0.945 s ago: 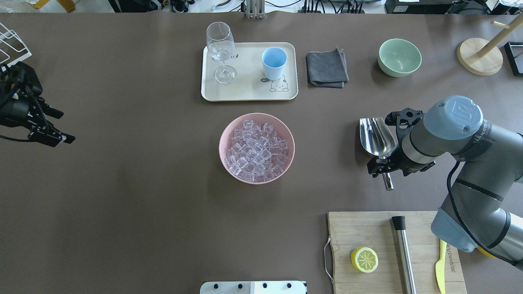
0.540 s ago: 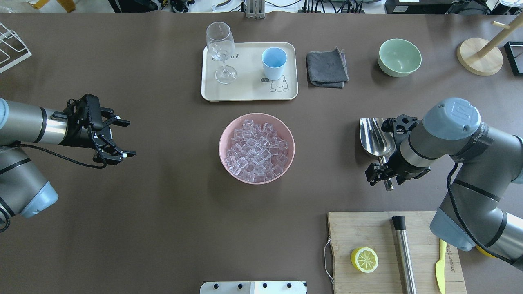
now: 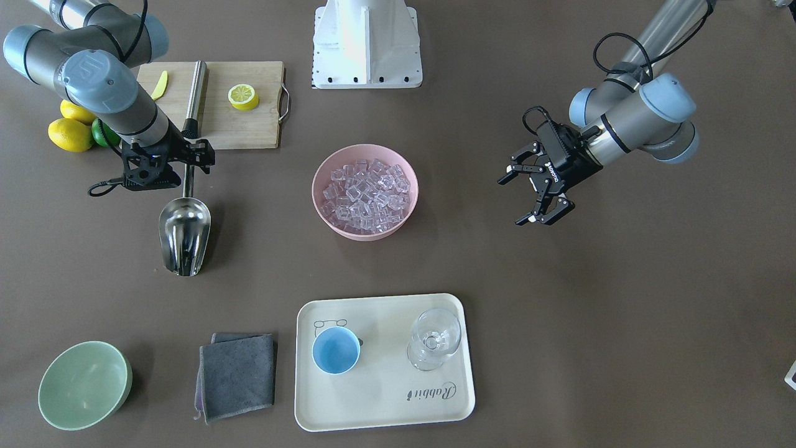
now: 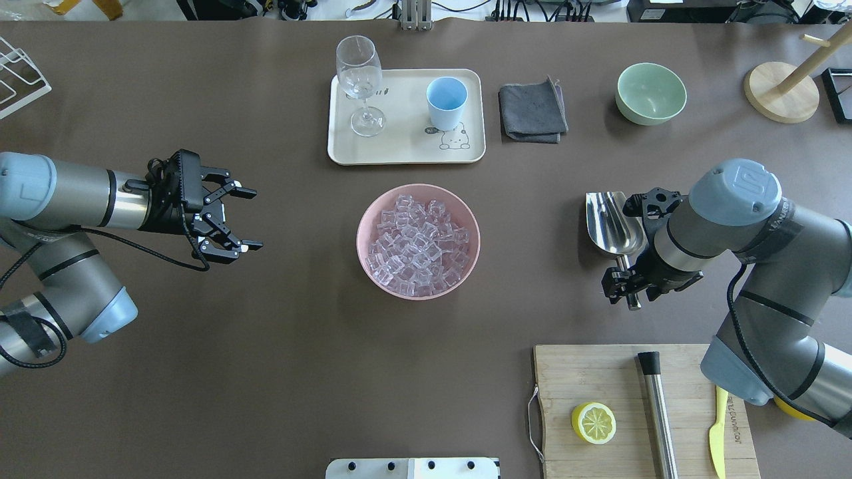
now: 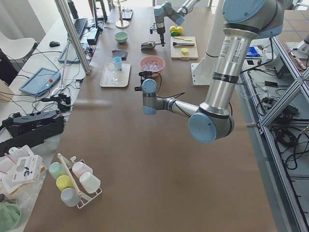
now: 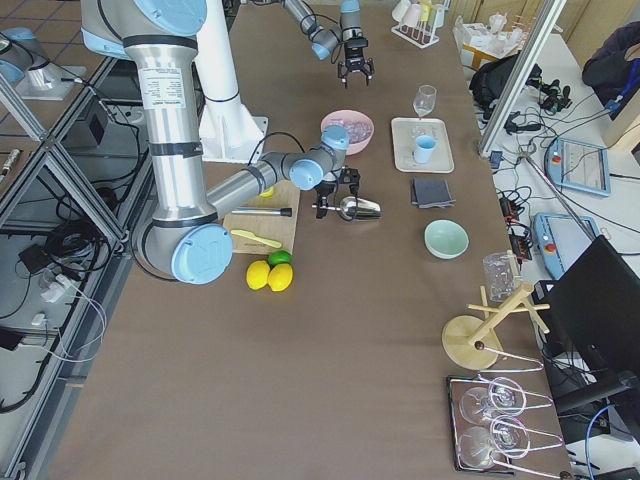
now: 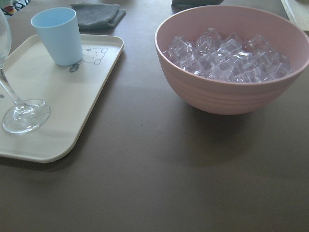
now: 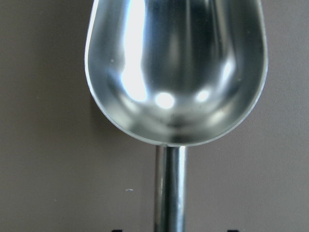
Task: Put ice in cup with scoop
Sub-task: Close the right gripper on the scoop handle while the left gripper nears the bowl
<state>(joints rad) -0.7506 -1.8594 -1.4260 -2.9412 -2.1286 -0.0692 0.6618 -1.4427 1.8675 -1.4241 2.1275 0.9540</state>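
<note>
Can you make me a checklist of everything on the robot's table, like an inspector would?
Surface: brown table, no spills seen.
Job's things: ice heaped in the pink bowl; cup upright, empty, on the tray; scoop empty, lying on the table.
Clutter: wine glass on the tray; grey cloth; green bowl; cutting board with lemon half, steel rod, yellow knife; lemons and lime beside it.
Grippers: left gripper open, empty; right gripper open, jaws either side of the scoop's handle.
Cables: black cable loops by the left wrist; another cable along the right arm.
Surroundings: wooden stand, wire rack.
</note>
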